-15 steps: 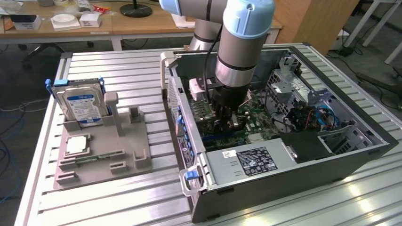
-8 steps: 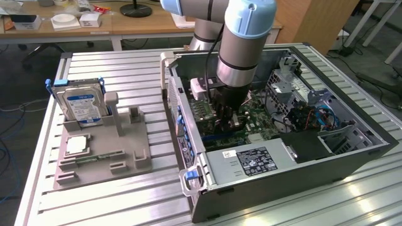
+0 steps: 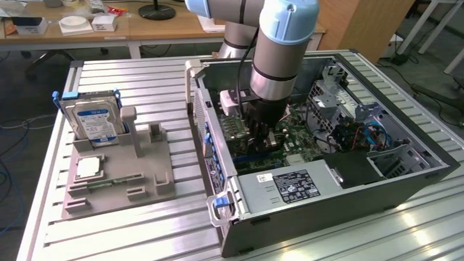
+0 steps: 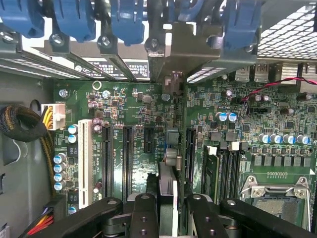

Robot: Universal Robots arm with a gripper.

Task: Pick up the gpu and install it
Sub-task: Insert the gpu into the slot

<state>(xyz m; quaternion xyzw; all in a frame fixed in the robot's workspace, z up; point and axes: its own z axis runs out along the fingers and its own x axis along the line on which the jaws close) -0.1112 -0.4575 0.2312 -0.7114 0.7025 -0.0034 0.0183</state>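
My gripper (image 4: 168, 201) is opening around the gpu (image 4: 167, 178), a thin card seen edge-on between the two black fingers (image 4: 145, 210). The card stands upright over the green motherboard (image 4: 237, 129), in line with the black expansion slots (image 4: 128, 153). Its silver bracket end (image 4: 185, 49) reaches the case's rear wall under the blue latches (image 4: 129, 20). In the exterior view, my gripper (image 3: 262, 142) is lowered deep inside the open computer case (image 3: 406, 179), just above the board. There the fingers hide most of the card.
A grey fixture tray (image 3: 119, 174) left of the case holds a hard drive (image 3: 94, 122) with a blue-white label, a memory stick (image 3: 108, 182) and a square chip (image 3: 87, 167). The power supply (image 3: 290, 185) and drive cage (image 3: 395, 157) crowd the case.
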